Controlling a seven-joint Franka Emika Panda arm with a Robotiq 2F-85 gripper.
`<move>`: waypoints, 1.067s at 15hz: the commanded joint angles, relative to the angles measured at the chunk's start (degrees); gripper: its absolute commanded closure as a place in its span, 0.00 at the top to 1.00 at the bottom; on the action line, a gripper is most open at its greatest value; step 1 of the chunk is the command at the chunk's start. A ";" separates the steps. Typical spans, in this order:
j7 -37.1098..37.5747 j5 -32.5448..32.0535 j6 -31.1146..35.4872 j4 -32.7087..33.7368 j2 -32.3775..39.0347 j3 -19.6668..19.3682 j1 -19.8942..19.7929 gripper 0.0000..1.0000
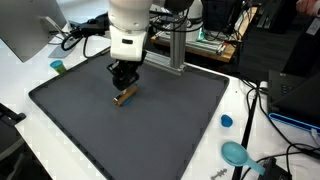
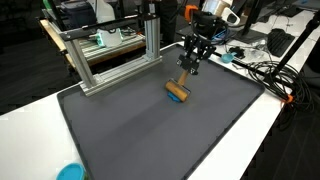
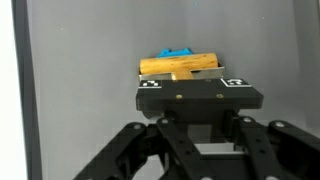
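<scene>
A short wooden roller [image 1: 124,96] [image 2: 177,92] sits at the tips of my gripper [image 1: 122,86] [image 2: 187,72], low over the dark grey mat [image 1: 170,130] [image 2: 150,130]. The gripper is shut on the roller's handle and points down at a slant. Whether the roller rests on the mat or hangs just above it, I cannot tell. In the wrist view the roller [image 3: 180,67] lies crosswise just past the black marker plate [image 3: 198,97], with a small blue piece [image 3: 178,52] behind it. That plate hides the fingertips.
An aluminium frame [image 1: 175,50] [image 2: 115,55] stands along the mat's far edge. A blue cap [image 1: 226,121] and a teal scoop-like thing [image 1: 236,153] lie on the white table beside the mat, with cables [image 1: 265,160] close by. A small green object [image 1: 58,67] sits at another corner.
</scene>
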 commanded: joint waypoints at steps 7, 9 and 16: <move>3.01 -1.89 -2.22 1.28 5.38 -1.35 -0.04 0.22; 3.79 -1.89 -2.68 1.64 5.65 -1.34 -0.04 0.22; 5.42 -2.36 -4.84 3.61 7.20 -1.57 -0.01 0.22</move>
